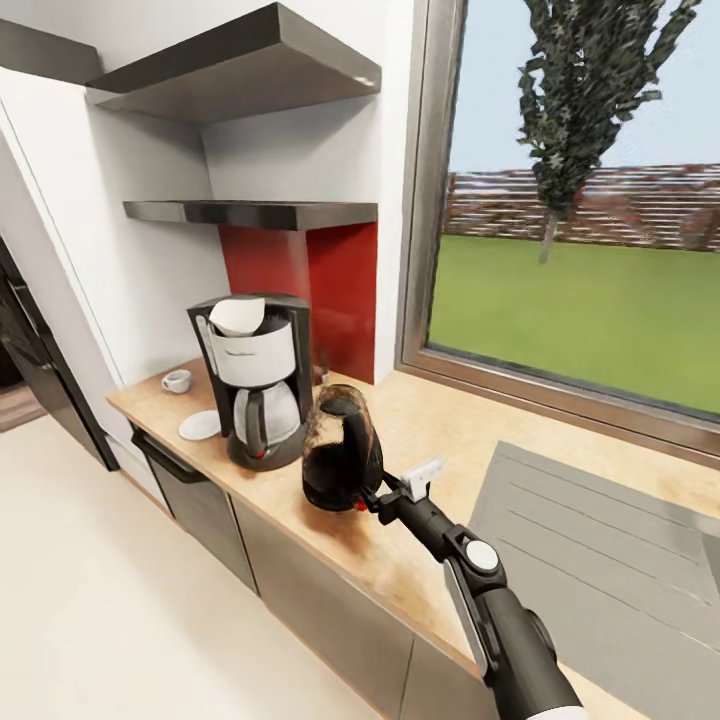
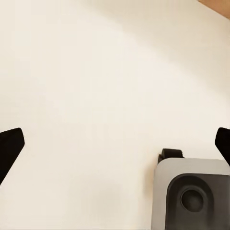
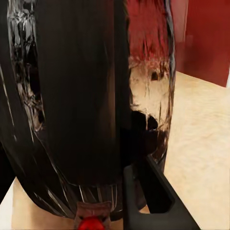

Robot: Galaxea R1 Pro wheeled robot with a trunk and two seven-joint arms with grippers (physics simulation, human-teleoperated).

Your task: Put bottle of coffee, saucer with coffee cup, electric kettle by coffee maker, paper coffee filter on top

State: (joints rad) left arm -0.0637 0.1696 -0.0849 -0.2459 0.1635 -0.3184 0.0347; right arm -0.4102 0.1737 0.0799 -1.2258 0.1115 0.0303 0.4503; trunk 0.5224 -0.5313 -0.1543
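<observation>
The right gripper (image 1: 375, 497) is against the lower part of the electric kettle (image 1: 340, 450), which stands on the kitchen countertop (image 1: 440, 420) just beside the coffee maker (image 1: 252, 380). A paper coffee filter (image 1: 238, 315) sits on top of the coffee maker, with the saucer (image 1: 200, 425) near its other side and the coffee cup (image 1: 177, 380) apart from the saucer, nearer the wall. The left gripper (image 2: 115, 143) hangs spread wide over pale floor (image 2: 96, 72), holding nothing.
</observation>
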